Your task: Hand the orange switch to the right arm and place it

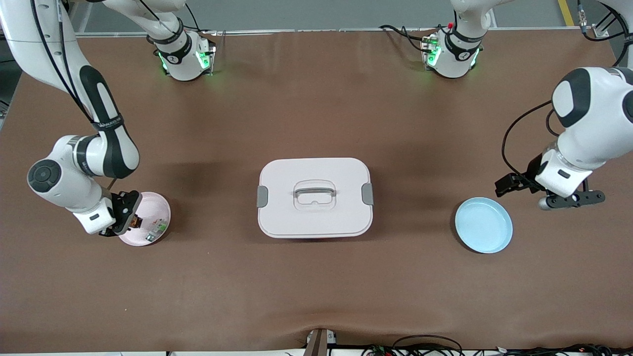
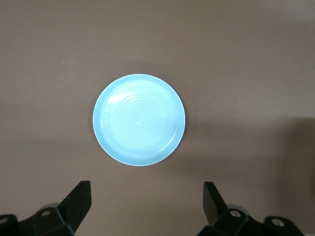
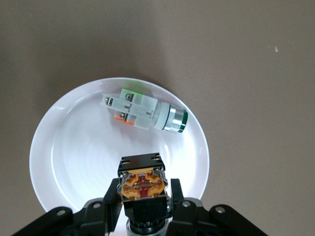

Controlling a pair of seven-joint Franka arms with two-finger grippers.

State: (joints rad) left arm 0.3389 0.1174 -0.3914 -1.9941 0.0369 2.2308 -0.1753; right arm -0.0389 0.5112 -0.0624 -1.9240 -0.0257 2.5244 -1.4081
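Observation:
My right gripper point(image 1: 129, 221) is shut on the orange switch point(image 3: 142, 186), a small black block with an orange middle, and holds it just over the pale pink plate point(image 1: 157, 205) at the right arm's end of the table. In the right wrist view the switch sits between the fingers point(image 3: 109, 195) above the plate point(image 3: 74, 147). A white-and-green part point(image 3: 145, 111) lies on that same plate. My left gripper point(image 1: 573, 199) hangs open and empty beside the light blue plate point(image 1: 483, 231) at the left arm's end. That blue plate point(image 2: 139, 119) holds nothing.
A white lidded box point(image 1: 314, 197) with a handle and grey side latches stands in the middle of the brown table. Both arm bases point(image 1: 184, 54) are along the table edge farthest from the front camera.

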